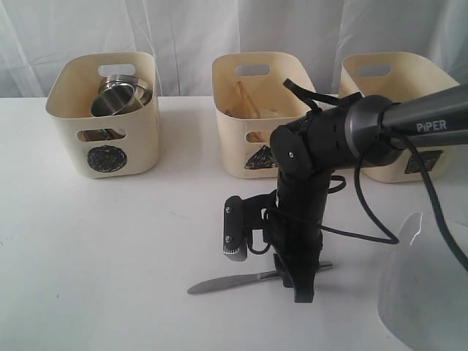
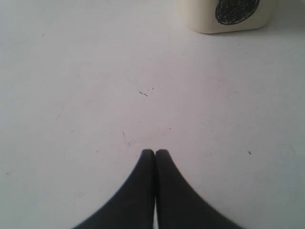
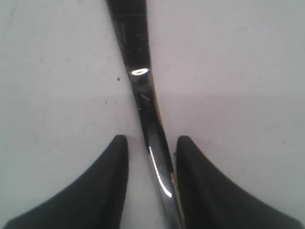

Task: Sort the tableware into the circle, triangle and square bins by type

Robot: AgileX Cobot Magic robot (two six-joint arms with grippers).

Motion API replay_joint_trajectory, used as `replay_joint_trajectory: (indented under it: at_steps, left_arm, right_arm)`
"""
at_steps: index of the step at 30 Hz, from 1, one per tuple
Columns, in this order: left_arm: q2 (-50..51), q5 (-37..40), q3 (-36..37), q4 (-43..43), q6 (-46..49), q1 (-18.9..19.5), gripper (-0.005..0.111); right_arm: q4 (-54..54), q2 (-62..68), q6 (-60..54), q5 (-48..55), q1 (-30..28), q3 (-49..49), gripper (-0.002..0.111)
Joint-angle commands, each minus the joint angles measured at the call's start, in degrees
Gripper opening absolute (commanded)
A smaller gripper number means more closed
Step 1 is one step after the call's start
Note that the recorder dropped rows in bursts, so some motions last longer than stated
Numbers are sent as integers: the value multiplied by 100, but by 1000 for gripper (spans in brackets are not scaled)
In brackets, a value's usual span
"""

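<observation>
Right claw apart astride the knife, left claw together near circle bin.

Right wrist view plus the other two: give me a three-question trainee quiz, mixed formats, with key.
1. True or false: the left gripper is shut and holds nothing.
2. What lies between the jaws of the right gripper? A fork, B knife, C chopstick.
3. Fill in: the steel cup sits in the bin marked with a black ____.
Key: 1 true; 2 B; 3 circle.
</observation>
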Motion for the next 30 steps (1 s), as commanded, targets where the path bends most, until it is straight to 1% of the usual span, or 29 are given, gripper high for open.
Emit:
replay_joint_trajectory:
  at_steps: [1,8,11,12,17,27,30]
  left_arm:
    - [-26,8,16,-13,-53,5,0]
    - [-26,8,16,-13,-53,5,0]
    - [-26,8,16,-13,-53,5,0]
    - [-26,8,16,-13,-53,5,0]
    - [-26,8,16,-13,-53,5,0]
    - [-26,8,16,-13,-53,5,0]
    - [-26,8,16,-13,-53,5,0]
  right_arm:
    - [0,428,-66,-326,7,138,26]
    - [299,817,377,-296,7,138,15]
    - [299,929,800,-390,7,138,6]
    - [299,975,994,-421,7,138,1]
    - [299,1039,1484,-443,7,138,0]
    - [349,671,1588,-84,7,138,0]
    - [738,438,1598,-109,7,138,0]
